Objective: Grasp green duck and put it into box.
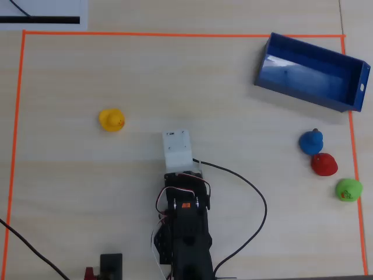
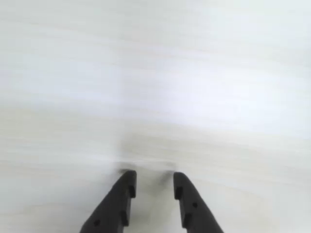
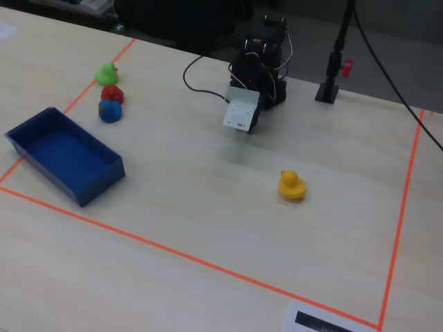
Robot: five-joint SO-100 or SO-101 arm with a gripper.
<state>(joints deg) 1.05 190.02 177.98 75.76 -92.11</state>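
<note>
The green duck [image 1: 348,189] sits at the right edge of the overhead view, just inside the orange tape; in the fixed view [image 3: 106,72] it is at the far left. The blue box [image 1: 303,93] lies empty at the upper right of the overhead view, and at the left in the fixed view [image 3: 59,149]. My gripper [image 2: 153,177] is open and empty, its black fingers just above bare table. The arm's white wrist housing [image 1: 176,149] is mid-table, far from the green duck and the box.
A red duck [image 1: 324,164] and a blue duck [image 1: 311,142] sit in a row between the green duck and the box. A yellow duck [image 1: 111,120] is on the left. Orange tape [image 1: 17,116] frames the area. A black cable [image 1: 256,198] loops beside the arm base.
</note>
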